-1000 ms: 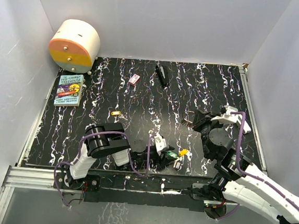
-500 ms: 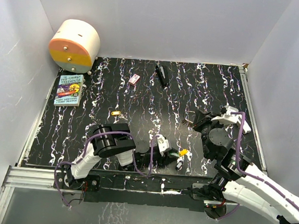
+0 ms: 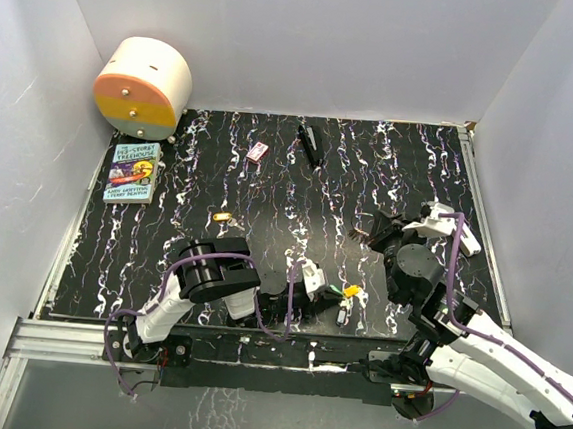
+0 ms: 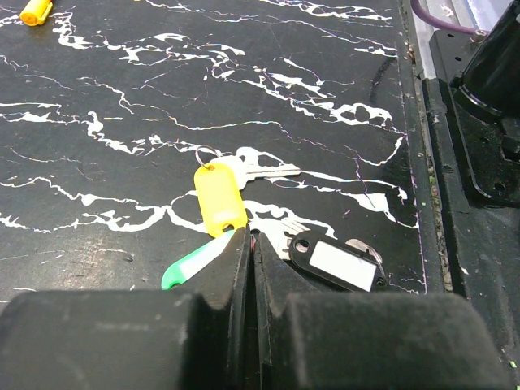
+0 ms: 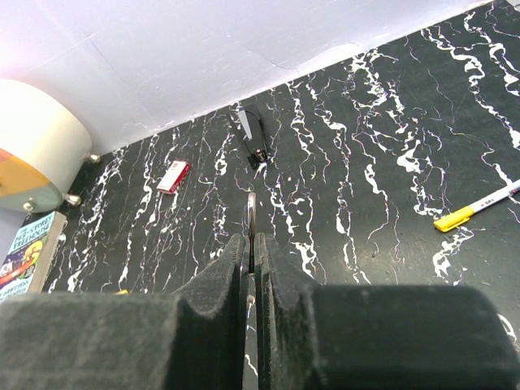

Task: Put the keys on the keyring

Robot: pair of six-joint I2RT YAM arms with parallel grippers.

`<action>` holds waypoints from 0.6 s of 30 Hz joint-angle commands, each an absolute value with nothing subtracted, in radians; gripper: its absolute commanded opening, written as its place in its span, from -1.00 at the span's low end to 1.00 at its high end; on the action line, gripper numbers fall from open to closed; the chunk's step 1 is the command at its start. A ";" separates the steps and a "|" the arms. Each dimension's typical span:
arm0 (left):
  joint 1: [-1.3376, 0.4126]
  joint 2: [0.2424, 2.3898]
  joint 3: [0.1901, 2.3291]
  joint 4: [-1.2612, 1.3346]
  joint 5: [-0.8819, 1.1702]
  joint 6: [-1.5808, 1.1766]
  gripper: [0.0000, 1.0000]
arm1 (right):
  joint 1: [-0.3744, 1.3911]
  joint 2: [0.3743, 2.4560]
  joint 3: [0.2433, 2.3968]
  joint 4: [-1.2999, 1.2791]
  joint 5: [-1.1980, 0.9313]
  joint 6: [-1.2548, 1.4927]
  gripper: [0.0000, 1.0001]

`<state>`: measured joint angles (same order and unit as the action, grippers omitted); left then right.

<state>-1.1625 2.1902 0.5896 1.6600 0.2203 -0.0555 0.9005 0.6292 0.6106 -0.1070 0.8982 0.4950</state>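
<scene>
The keys lie on the black marbled table near its front edge. The left wrist view shows a yellow tag [image 4: 218, 197] with a silver key [image 4: 264, 169], a green tag [image 4: 195, 260] and a black-framed white tag [image 4: 337, 262]. My left gripper [image 4: 250, 237] is low over them, its jaws shut where the tags meet. From above, the left gripper [image 3: 313, 282] touches the keys [image 3: 339, 297]. My right gripper [image 5: 252, 240] is shut on the thin silver keyring [image 5: 251, 210], seen edge on and held above the table. From above, the right gripper [image 3: 369, 232] is at centre right.
A black stapler and a small red-and-white box [image 3: 258, 152] lie at the back. A book [image 3: 133, 172] and a cream-and-orange drum [image 3: 142, 83] are far left. A small yellow piece [image 3: 223, 216] and a yellow-capped pen [image 5: 479, 207] lie loose. White walls enclose the table.
My left arm has pushed a little to the right, bringing its gripper onto the keys. The right arm has stayed in place with the keyring still held.
</scene>
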 commanded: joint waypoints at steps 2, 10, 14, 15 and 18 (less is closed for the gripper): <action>-1.167 2.205 0.594 1.809 0.207 -0.047 -1.00 | 0.899 0.609 0.613 -0.067 0.923 0.489 -0.84; -1.151 2.032 0.536 1.772 0.077 -0.029 -1.00 | 0.899 0.574 0.612 -0.080 0.926 0.480 -0.84; -1.078 1.857 0.598 1.440 0.036 -0.151 -1.00 | 0.899 0.548 0.611 -0.081 0.924 0.471 -0.85; -1.041 1.824 0.623 1.351 0.048 -0.212 -1.00 | 0.899 0.544 0.611 -0.080 0.923 0.467 -0.85; -0.902 1.786 0.691 1.165 0.185 -0.445 -1.00 | 0.899 0.537 0.609 -0.064 0.914 0.444 -0.85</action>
